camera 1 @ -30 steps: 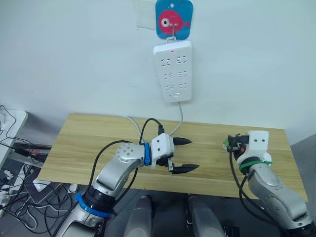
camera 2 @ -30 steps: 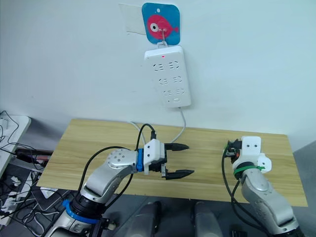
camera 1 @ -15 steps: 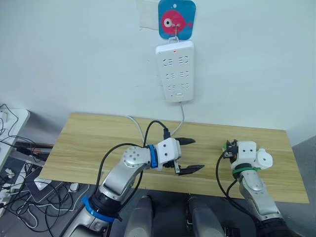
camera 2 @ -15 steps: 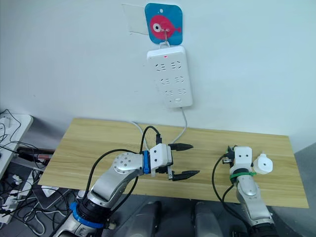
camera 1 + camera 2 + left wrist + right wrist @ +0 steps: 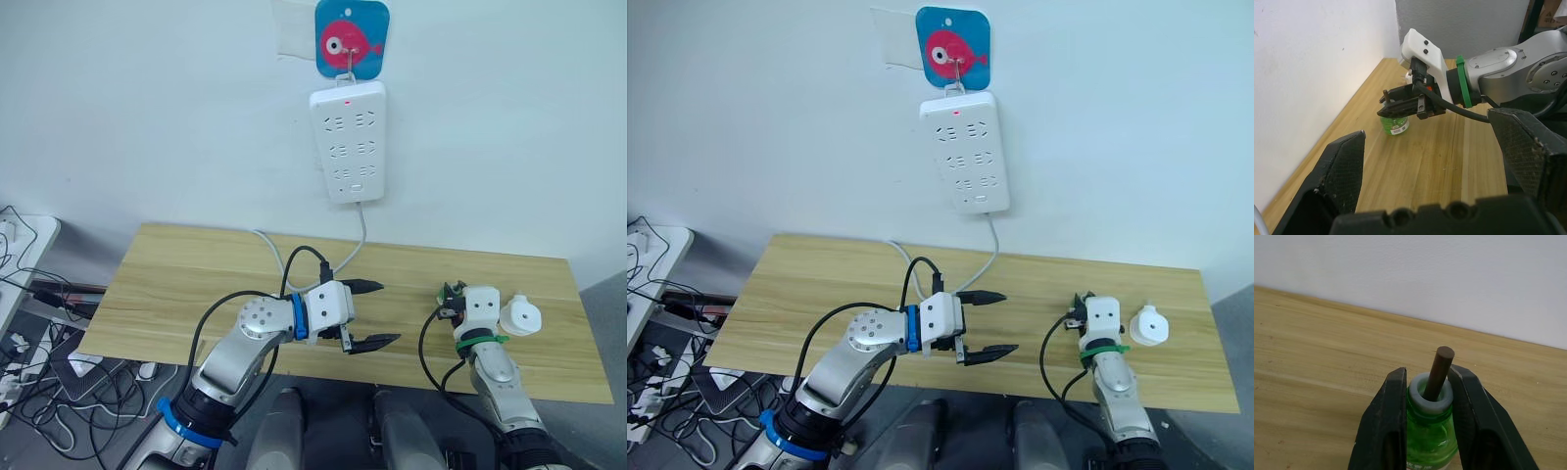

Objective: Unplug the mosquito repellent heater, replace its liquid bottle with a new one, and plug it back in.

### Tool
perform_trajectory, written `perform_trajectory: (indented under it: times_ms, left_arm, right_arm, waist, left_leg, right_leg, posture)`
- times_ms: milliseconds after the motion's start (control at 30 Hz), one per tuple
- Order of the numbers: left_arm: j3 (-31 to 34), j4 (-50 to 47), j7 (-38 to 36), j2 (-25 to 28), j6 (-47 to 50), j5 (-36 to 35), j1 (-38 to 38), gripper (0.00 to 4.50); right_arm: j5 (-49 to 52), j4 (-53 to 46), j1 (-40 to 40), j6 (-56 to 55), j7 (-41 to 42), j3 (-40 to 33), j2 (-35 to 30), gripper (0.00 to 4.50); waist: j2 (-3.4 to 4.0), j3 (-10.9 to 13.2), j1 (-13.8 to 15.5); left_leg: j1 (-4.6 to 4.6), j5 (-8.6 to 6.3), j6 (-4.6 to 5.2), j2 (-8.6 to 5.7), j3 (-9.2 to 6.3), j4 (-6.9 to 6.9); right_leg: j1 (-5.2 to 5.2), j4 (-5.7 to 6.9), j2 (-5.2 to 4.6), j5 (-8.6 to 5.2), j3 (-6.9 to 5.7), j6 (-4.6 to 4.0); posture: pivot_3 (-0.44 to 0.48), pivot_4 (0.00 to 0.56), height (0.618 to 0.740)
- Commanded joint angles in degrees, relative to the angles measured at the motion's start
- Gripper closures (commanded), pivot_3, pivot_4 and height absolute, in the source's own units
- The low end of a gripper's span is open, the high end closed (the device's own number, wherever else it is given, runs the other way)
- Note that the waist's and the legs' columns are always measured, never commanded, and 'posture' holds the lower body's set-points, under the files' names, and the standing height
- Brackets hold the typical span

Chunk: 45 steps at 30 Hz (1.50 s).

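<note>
The right tool [image 5: 1427, 426] is clamped on the neck of a small green liquid bottle [image 5: 1430, 438], its two black fingers [image 5: 1382, 431] pressing either side of the grey collar, from which a dark wick [image 5: 1440, 371] sticks up. In the left wrist view the bottle [image 5: 1395, 124] stands upright on the wooden tabletop [image 5: 1440, 161], close to the white wall, with the right tool [image 5: 1403, 105] closed around its top.

In the head views, the mosquito repellent heater [image 5: 520, 316] lies on the tabletop [image 5: 176, 284] at the right of the frame, just beside the right arm's wrist and unplugged, apart from the bottle.

The left tool [image 5: 364, 315] sits low in the middle of the frame, over the front part of the tabletop, its fingers spread wide apart and holding nothing.

A long white power strip [image 5: 348, 142] hangs on the wall at upper centre, below a blue hook plate with a pink fish [image 5: 351, 39]. Its cable [image 5: 359, 235] runs down to the tabletop.
</note>
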Motion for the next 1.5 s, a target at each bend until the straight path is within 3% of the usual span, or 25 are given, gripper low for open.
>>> perform_trajectory:
  times_ms: [33,200,367,500,633,767,867,1133,1300,1500]
  left_arm:
    - [0.68,-2.05,0.30,-0.13,-0.65,-0.51,0.37,0.00]
    - [1.95,-2.16,1.19,-0.19,-0.79,-1.06,1.29,0.00]
    - [6.40,-6.84,3.94,0.10,-1.18,-2.97,5.47,0.00]
    - [13.86,-13.29,8.03,1.13,-0.09,-6.10,12.84,0.00]
    - [21.05,-15.53,13.46,0.61,-1.56,-6.71,21.61,0.00]
    - [26.01,-12.55,15.78,0.54,-4.09,-5.88,27.15,0.00]
    - [27.44,-5.38,15.66,-1.16,-12.19,-4.30,29.10,0.00]
    - [24.54,12.71,16.53,-5.77,-27.10,0.84,25.38,0.00]
    - [23.41,17.93,16.67,-7.25,-30.89,1.72,23.14,0.00]
    - [21.17,31.49,17.67,-9.46,-36.79,5.43,16.88,0.00]
  right_arm:
    - [-0.83,-0.04,0.78,-0.61,0.74,-1.25,0.29,1.91]
    - [-0.40,-4.92,4.47,1.06,2.95,-1.17,0.63,0.02]
    - [0.73,-20.46,15.02,7.71,5.75,-0.21,0.35,0.02]
    - [1.94,-35.90,24.12,18.18,8.16,0.14,-1.70,0.02]
    - [2.65,-47.47,27.38,25.45,13.84,2.06,-6.51,0.02]
    - [2.81,-53.64,22.86,30.63,18.72,4.03,-11.07,0.02]
    - [10.75,-57.43,15.28,39.88,25.50,4.90,-14.12,0.02]
    - [21.99,-64.07,-2.18,52.55,39.64,7.30,-25.51,0.02]
    - [24.90,-65.21,-4.72,55.25,41.48,6.10,-28.43,0.02]
    - [27.21,-65.61,-7.07,59.60,39.84,4.46,-29.14,0.02]
  waist:
    - [0.00,0.00,0.02]
    - [0.01,-0.01,0.20]
    - [0.06,-0.04,0.42]
    - [0.07,-0.03,1.02]
    - [0.09,-0.03,1.39]
    - [0.03,0.05,2.18]
    - [0.03,0.12,2.84]
    - [-0.01,0.52,4.53]
    - [-0.15,0.76,5.16]
    - [-0.30,1.54,5.42]
  left_leg:
    - [0.00,0.00,0.00,0.00,0.00,0.00]
    - [-0.01,0.00,0.00,0.00,-0.01,0.00]
    - [-0.01,0.00,-0.01,0.04,-0.09,-0.03]
    - [-0.02,-0.01,-0.02,0.07,-0.32,-0.11]
    - [0.04,-0.01,-0.02,0.11,-0.30,-0.10]
    - [0.00,-0.01,-0.02,0.09,-0.29,-0.07]
    - [-0.01,-0.02,-0.03,0.07,-0.25,-0.10]
    - [-0.22,-0.02,-0.03,0.03,-0.27,-0.12]
    - [-0.30,-0.03,-0.02,0.02,-0.27,-0.12]
    - [-0.24,-0.02,-0.02,0.04,-0.25,-0.05]
  right_leg:
    - [0.00,0.00,0.00,0.01,0.00,-0.02]
    - [0.00,0.00,-0.02,0.03,0.00,-0.06]
    - [-0.01,-0.01,-0.24,-0.01,0.03,-0.02]
    - [-0.02,-0.02,-0.33,-0.14,0.09,0.00]
    - [-0.02,-0.05,-0.37,-0.27,0.15,0.00]
    - [-0.01,-0.11,-0.42,-0.36,0.10,-0.09]
    - [-0.01,-0.16,-0.41,-0.34,0.10,0.01]
    - [-0.02,-0.31,-0.35,-0.31,-0.17,0.11]
    - [-0.02,-0.37,-0.34,-0.29,-0.18,0.14]
    - [-0.01,-0.31,-0.33,-0.24,-0.13,0.20]
  posture:
    - [0.246,0.254,0.740]
    - [0.246,0.248,0.740]
    - [0.264,0.243,0.740]
    - [0.277,0.266,0.740]
    - [0.291,0.277,0.740]
    - [0.297,0.291,0.740]
    - [0.289,0.301,0.740]
    - [0.267,0.322,0.740]
    - [0.263,0.333,0.740]
    - [0.249,0.355,0.740]
